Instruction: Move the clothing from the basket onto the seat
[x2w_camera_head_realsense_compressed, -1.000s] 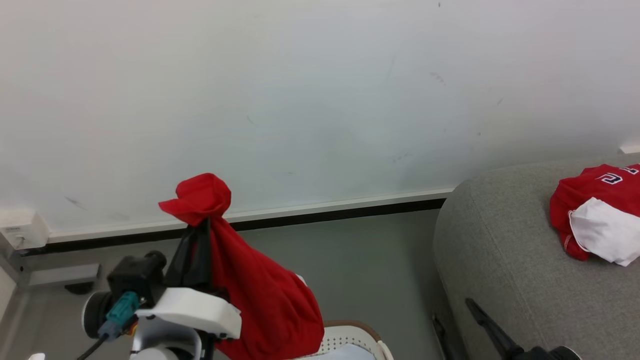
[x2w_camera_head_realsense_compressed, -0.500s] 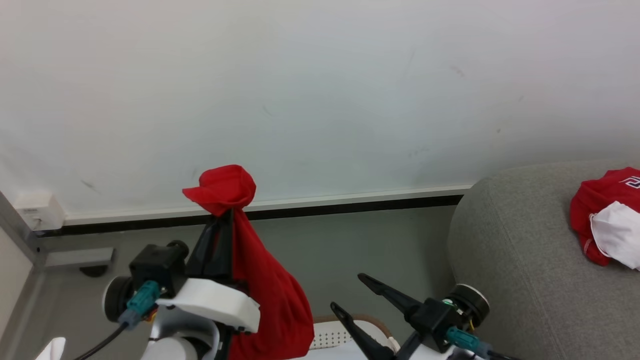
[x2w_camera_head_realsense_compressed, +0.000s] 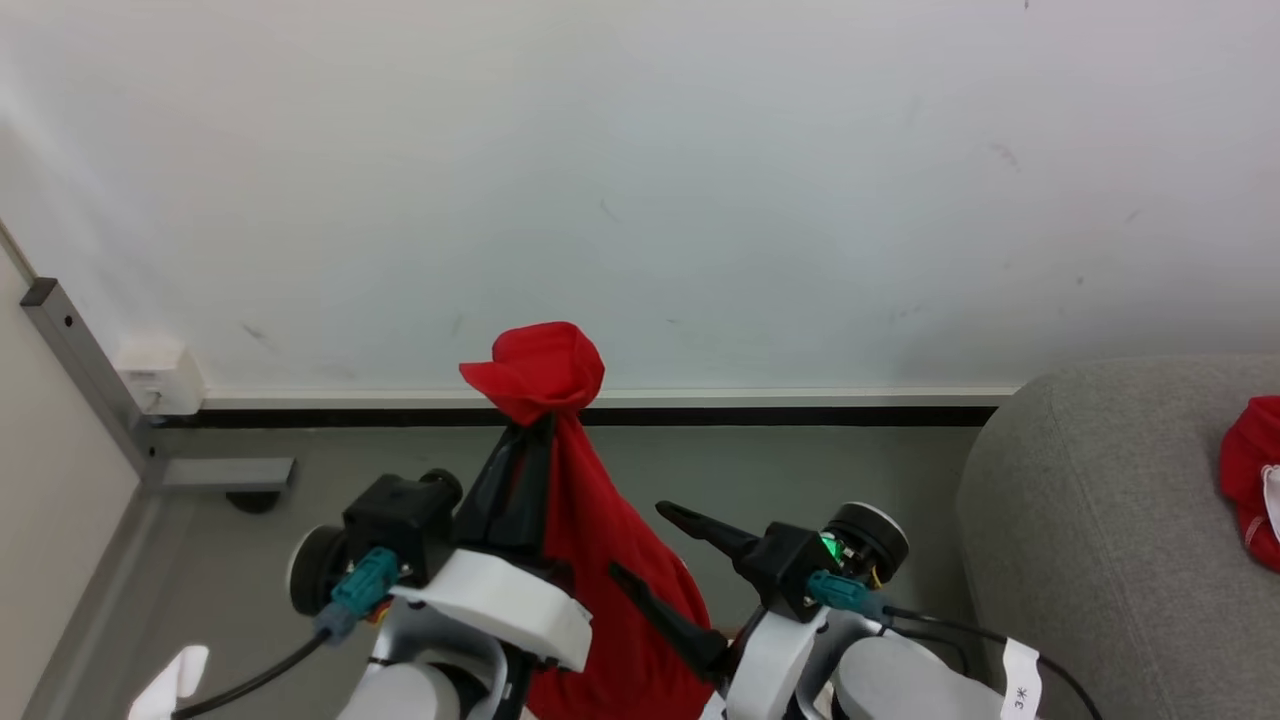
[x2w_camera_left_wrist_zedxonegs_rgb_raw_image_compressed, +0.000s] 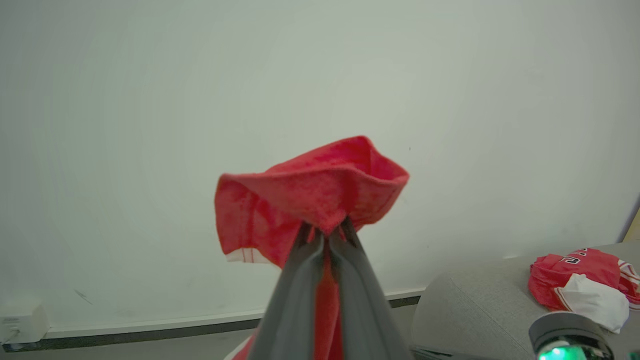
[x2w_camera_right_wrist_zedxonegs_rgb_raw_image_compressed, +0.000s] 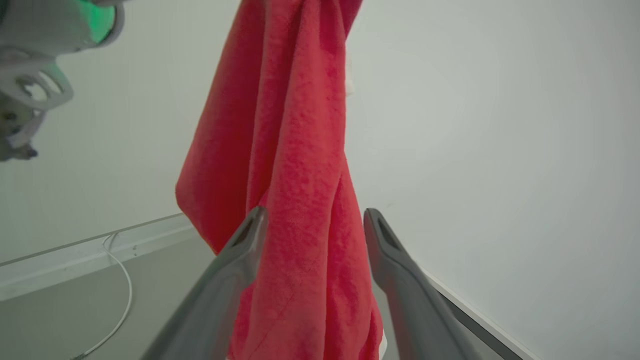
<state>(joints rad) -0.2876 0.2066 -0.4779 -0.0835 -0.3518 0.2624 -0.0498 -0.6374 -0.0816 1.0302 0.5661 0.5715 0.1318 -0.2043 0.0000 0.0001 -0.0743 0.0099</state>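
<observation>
A red garment of the clothing (x2w_camera_head_realsense_compressed: 600, 560) hangs in a long bundle from my left gripper (x2w_camera_head_realsense_compressed: 538, 430), which is shut on its bunched top. In the left wrist view the fingers pinch the cloth (x2w_camera_left_wrist_zedxonegs_rgb_raw_image_compressed: 310, 190) at my left gripper (x2w_camera_left_wrist_zedxonegs_rgb_raw_image_compressed: 325, 234). My right gripper (x2w_camera_head_realsense_compressed: 636, 540) is open, its fingers spread around the hanging cloth; in the right wrist view the cloth (x2w_camera_right_wrist_zedxonegs_rgb_raw_image_compressed: 295, 175) falls between my right gripper (x2w_camera_right_wrist_zedxonegs_rgb_raw_image_compressed: 315, 212) fingers. Another red-and-white garment (x2w_camera_left_wrist_zedxonegs_rgb_raw_image_compressed: 575, 280) lies on the grey seat (x2w_camera_head_realsense_compressed: 1100, 520) at the right. The basket is mostly hidden behind the cloth and my right gripper.
A white wall with a dark baseboard (x2w_camera_head_realsense_compressed: 700, 415) runs behind the grey floor. A metal post (x2w_camera_head_realsense_compressed: 80, 350) and a small white box (x2w_camera_head_realsense_compressed: 160, 378) stand at the left. A white cable (x2w_camera_right_wrist_zedxonegs_rgb_raw_image_compressed: 120, 300) lies on the floor.
The head camera has shifted, so the whole picture slid to the right. My right gripper has risen into view and come up around the hanging garment. The left gripper keeps its hold.
</observation>
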